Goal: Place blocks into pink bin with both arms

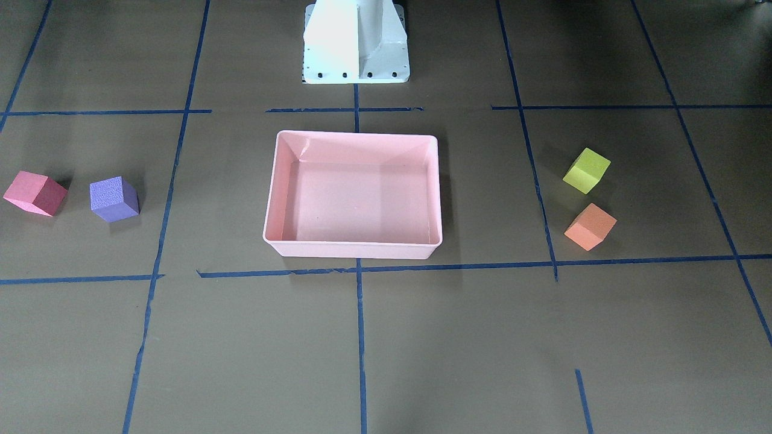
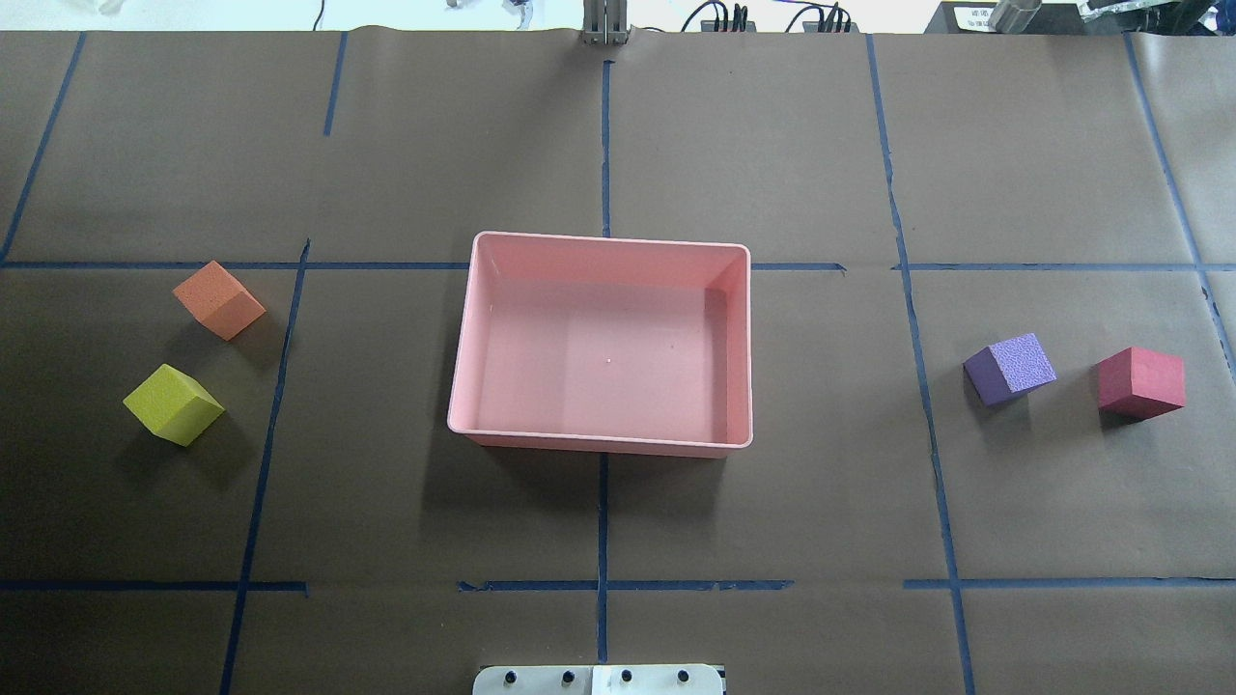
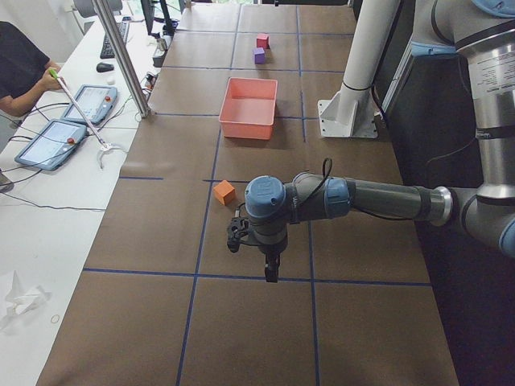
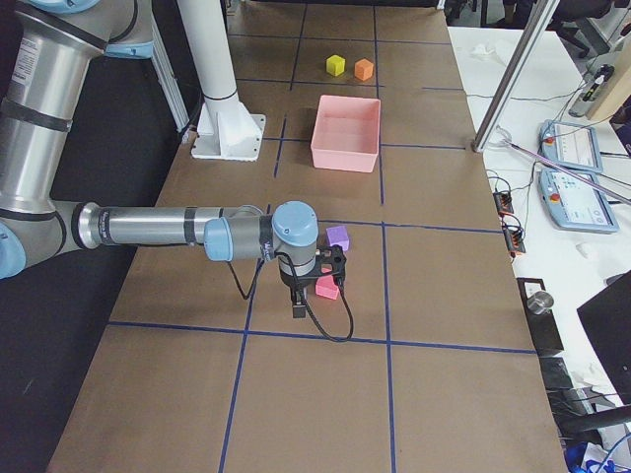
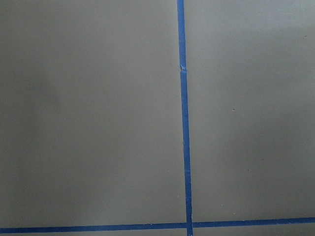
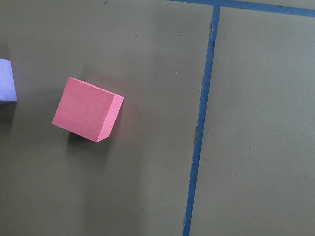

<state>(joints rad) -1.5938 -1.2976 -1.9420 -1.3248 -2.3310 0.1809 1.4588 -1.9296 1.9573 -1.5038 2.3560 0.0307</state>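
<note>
The pink bin point(image 2: 608, 238) stands empty at the table's middle. The orange block point(image 2: 218, 300) and yellow-green block point(image 2: 173, 403) lie on my left side. The purple block point(image 2: 1010, 368) and red-pink block point(image 2: 1140, 382) lie on my right side. My left gripper point(image 3: 272, 269) shows only in the exterior left view, above the table near the orange block point(image 3: 224, 192). My right gripper point(image 4: 298, 305) shows only in the exterior right view, above the table beside the red-pink block point(image 4: 327, 288). Both are open. The right wrist view shows the red-pink block point(image 6: 87, 109).
The white pedestal base point(image 1: 356, 42) stands behind the bin. Blue tape lines point(image 2: 603, 521) grid the brown table cover. Operators' tablets point(image 3: 52, 141) and a metal post point(image 3: 121, 56) are along the far side of the table.
</note>
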